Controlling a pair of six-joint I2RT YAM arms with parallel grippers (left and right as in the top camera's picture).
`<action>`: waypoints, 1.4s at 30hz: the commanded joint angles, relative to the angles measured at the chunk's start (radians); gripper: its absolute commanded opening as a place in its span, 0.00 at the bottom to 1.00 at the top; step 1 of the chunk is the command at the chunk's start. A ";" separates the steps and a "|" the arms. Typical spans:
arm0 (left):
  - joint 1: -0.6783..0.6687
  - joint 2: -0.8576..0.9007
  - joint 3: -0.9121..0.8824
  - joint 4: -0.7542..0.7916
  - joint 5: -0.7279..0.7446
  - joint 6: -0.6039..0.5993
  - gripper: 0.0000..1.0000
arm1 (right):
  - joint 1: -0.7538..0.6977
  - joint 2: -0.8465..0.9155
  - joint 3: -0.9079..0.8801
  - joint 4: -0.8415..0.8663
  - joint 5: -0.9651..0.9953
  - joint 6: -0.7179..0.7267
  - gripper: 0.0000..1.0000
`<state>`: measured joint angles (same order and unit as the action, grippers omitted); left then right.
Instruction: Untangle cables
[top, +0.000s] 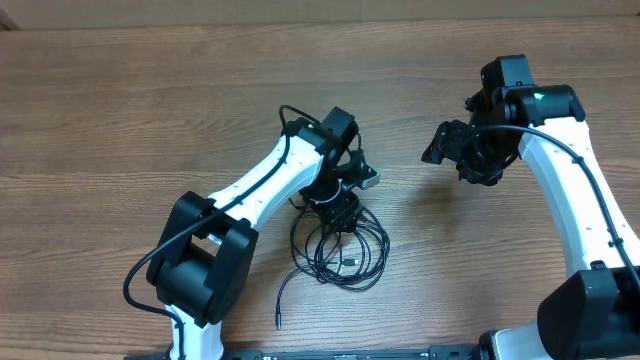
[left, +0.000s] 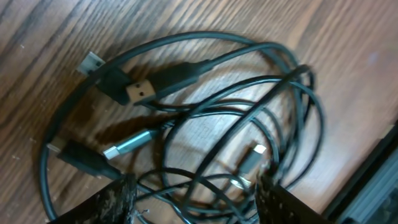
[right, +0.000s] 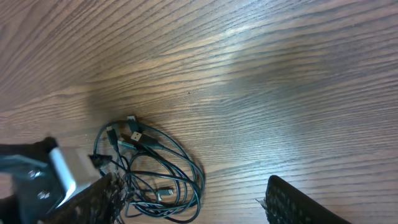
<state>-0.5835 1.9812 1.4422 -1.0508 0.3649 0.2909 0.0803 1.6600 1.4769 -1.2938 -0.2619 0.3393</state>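
The cables (top: 345, 250) lie as one coiled black tangle on the wooden table, with one loose strand trailing toward the front edge (top: 281, 305). My left gripper (top: 343, 212) sits low over the far side of the coil. In the left wrist view its jaws stand open (left: 196, 202), several strands of the cables (left: 186, 118) run between them, and a USB plug (left: 140, 91) lies further out. My right gripper (top: 442, 150) hovers to the right of the tangle. It is open (right: 193, 186) and holds nothing, with the cables (right: 158, 168) down at its left finger's side.
Bare wooden table (top: 150, 110) surrounds the tangle. The left arm's white links (top: 255, 185) slant from the front edge up to the coil. The right arm (top: 575, 190) stands along the right side. A dark rail (left: 373, 180) borders the table's front edge.
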 joint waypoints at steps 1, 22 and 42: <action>0.000 -0.018 -0.046 0.021 -0.004 0.085 0.61 | 0.003 0.006 -0.005 0.005 0.006 -0.006 0.72; 0.107 -0.020 0.328 -0.184 0.090 -0.267 0.04 | 0.018 0.006 -0.005 0.022 -0.263 -0.166 0.70; 0.215 -0.020 0.850 -0.483 0.430 -0.292 0.04 | 0.076 0.006 -0.003 0.185 -0.465 0.007 0.57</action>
<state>-0.3710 1.9717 2.2513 -1.5375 0.7086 0.0204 0.1181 1.6600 1.4765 -1.1301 -0.8371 0.2089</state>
